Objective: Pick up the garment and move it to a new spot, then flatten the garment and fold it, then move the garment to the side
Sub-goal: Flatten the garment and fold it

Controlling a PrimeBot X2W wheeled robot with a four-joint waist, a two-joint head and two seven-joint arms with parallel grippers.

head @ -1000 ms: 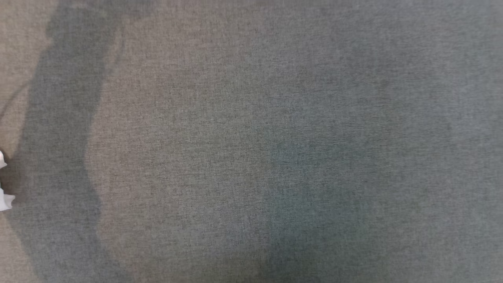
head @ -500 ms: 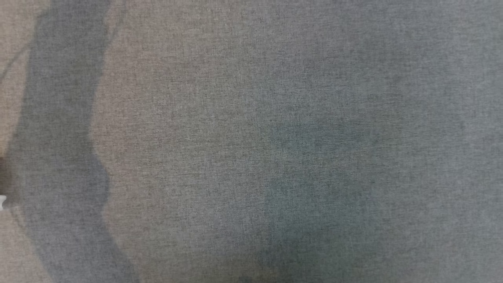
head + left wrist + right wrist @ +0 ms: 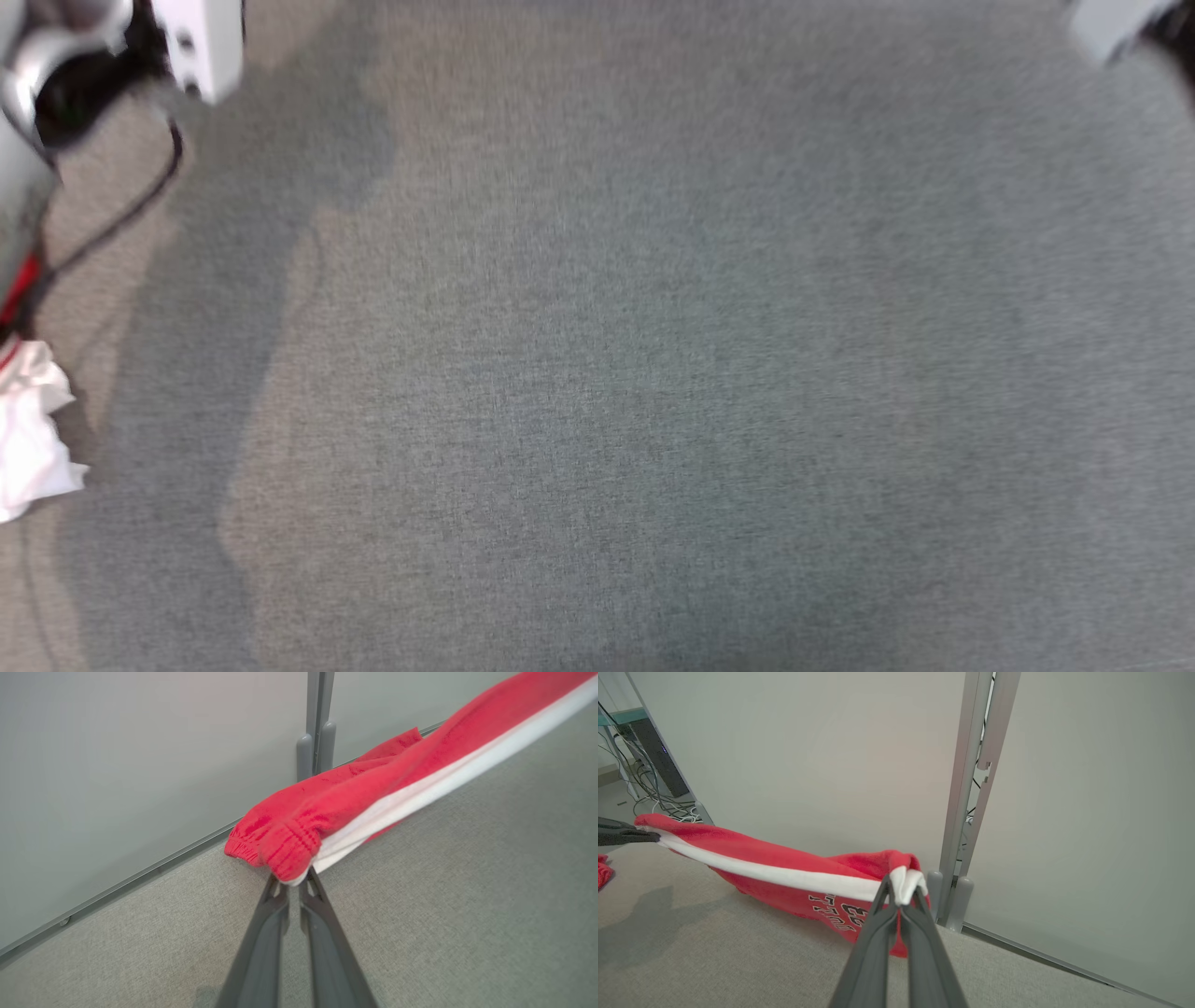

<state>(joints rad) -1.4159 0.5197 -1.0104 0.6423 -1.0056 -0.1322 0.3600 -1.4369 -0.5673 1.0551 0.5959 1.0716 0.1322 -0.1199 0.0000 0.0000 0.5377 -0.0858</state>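
The left gripper (image 3: 294,882) is pinched nearly shut on one corner of the garment (image 3: 373,788), gripping it at the white band (image 3: 420,788) just under a gathered red cuff. The right gripper (image 3: 900,891) is clamped tight on the opposite end of the same band, with the fabric bunched between its fingertips. In the right wrist view the left gripper (image 3: 640,836) shows at the far left, so the garment (image 3: 775,868) spans the gap between the two arms.

The garment is red, and upside-down lettering (image 3: 838,915) shows on its body. It hangs at the far side of the scene, close to the wall (image 3: 808,765) and its grey post (image 3: 971,812). Its long axis runs left to right from one gripper to the other. The band is pulled fairly straight and the body sags below it. Whether the lowest fold touches the grey surface (image 3: 714,952) is hard to tell from these angles.

The head view is blurred. It shows an open stretch of grey surface (image 3: 653,373) nearer the robot, with a crumpled white cloth (image 3: 33,439) and a cable (image 3: 121,210) at the left edge.

Since each arm holds one end, neither is nearer. The likely next move is to bring both back together towards that open stretch, keeping the band taut so the body lays down flat.
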